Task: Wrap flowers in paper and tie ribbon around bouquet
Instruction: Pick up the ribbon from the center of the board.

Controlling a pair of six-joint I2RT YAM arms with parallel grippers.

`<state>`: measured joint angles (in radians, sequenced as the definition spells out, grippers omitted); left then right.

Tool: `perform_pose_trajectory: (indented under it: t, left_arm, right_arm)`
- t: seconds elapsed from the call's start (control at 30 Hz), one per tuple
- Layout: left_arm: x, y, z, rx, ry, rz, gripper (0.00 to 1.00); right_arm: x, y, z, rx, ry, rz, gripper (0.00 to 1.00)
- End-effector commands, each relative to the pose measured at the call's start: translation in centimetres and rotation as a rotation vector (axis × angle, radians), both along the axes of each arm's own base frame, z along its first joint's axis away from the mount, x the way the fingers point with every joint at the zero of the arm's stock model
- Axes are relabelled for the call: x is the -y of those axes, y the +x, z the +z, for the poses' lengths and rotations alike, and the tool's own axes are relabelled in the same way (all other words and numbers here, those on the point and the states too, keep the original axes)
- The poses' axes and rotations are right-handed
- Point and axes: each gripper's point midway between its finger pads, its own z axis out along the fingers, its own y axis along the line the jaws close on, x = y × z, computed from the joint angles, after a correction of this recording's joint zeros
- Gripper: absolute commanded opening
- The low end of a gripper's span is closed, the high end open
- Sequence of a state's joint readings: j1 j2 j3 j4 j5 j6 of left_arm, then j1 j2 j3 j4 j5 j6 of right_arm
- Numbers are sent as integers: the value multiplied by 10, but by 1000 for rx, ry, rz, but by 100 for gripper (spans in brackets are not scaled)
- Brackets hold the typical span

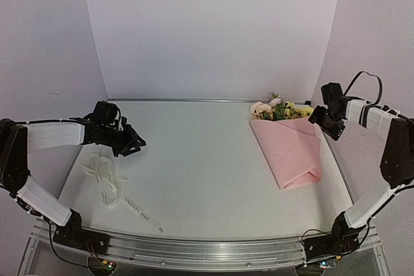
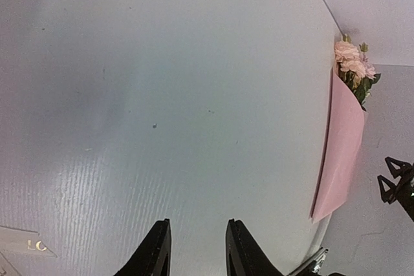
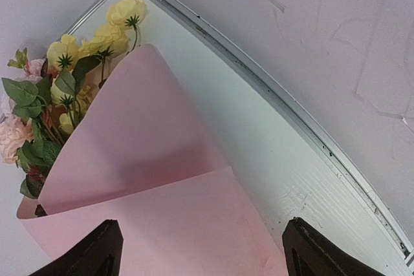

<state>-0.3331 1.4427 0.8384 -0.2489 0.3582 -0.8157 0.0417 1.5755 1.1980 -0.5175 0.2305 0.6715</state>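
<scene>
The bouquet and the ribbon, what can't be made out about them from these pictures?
Stems of the flowers: all views, hidden inside the paper.
Lettering on the ribbon: top view, too small to read.
Most of the ribbon: left wrist view, cut off at the lower left corner.
Paper's narrow end: right wrist view, below the bottom edge.

Soft even light, faint shadows, edges perhaps warped.

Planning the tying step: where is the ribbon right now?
In the top view the ribbon lies on the left side of the table, just nearer the arm bases than the left gripper, far from the bouquet on the right.
</scene>
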Motion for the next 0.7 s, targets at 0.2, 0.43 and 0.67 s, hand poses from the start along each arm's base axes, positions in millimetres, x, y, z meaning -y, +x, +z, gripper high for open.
perform_pose_trajectory:
  t: [0.2, 0.43, 0.67]
  left_arm:
    - [-86, -43, -29, -113, 276, 355, 37]
    - [-126, -63, -35, -101, 369, 538, 41]
    - [-121, -23, -56, -88, 474, 465, 42]
  right_arm:
    - [-58, -27, 53, 86, 6, 196, 87]
    - [-172, -47, 47, 97, 61, 487, 82]
    - [-258, -63, 22, 57, 79, 684, 78]
